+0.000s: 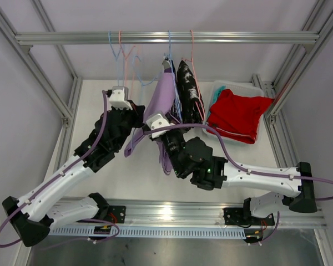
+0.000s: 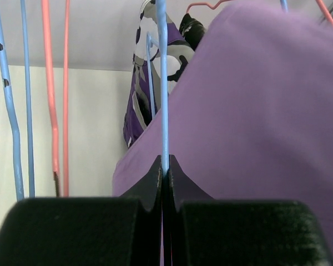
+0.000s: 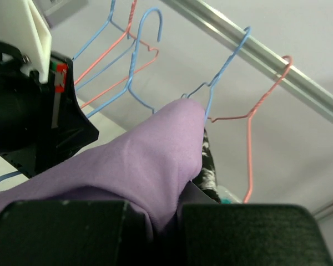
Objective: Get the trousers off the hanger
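The lilac trousers are hanging below the middle of the rail on a blue hanger. The left gripper is pinching the hanger's wire, its fingers pressed together on it. The right gripper is clamping a fold of the lilac cloth under the rail. The black blotched trousers are hanging right of the rail's middle. The red trousers are lying in a bin below the rail's right end.

Lilac trousers are plain; black trousers are blotched white. Red trousers are solid. The wires: blue hanger, pink hanger.
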